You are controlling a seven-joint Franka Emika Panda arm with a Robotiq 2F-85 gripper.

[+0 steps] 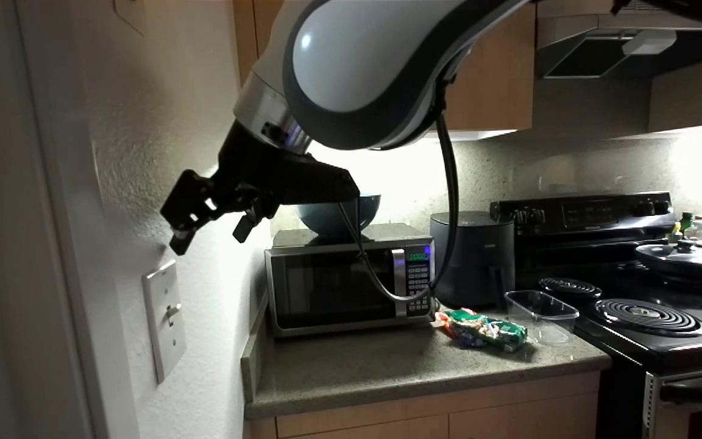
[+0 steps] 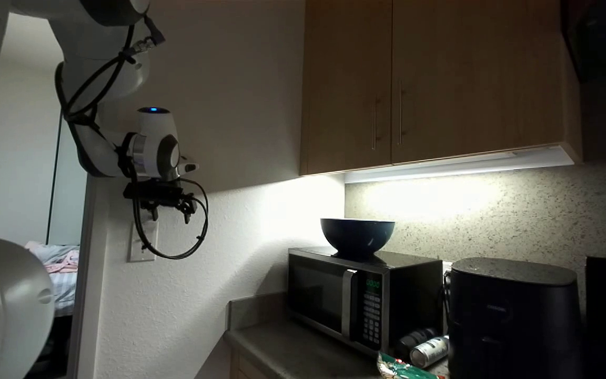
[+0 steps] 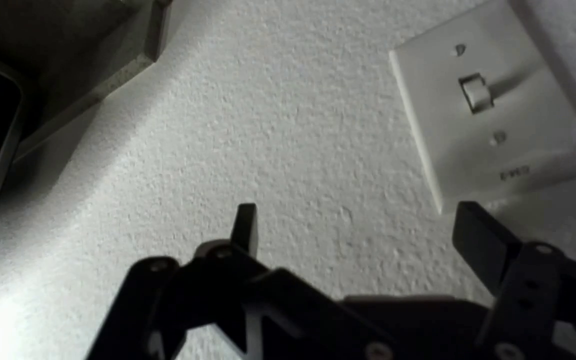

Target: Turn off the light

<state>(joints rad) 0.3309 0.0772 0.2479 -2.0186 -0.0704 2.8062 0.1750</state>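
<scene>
A white light switch plate is on the wall, below and beside my gripper. Its small toggle sticks out and seems tilted up, with the slot showing beneath it. The plate and toggle also show at the upper right of the wrist view. In an exterior view the plate is partly hidden behind the gripper and its cable. My gripper is open and empty, its fingers apart from the toggle. In the wrist view the gripper has bare wall between its fingertips. A lit under-cabinet light shows.
A door frame borders the wall beside the switch. A microwave with a blue bowl on top stands on the counter, beside a black air fryer. A cable loops below the gripper.
</scene>
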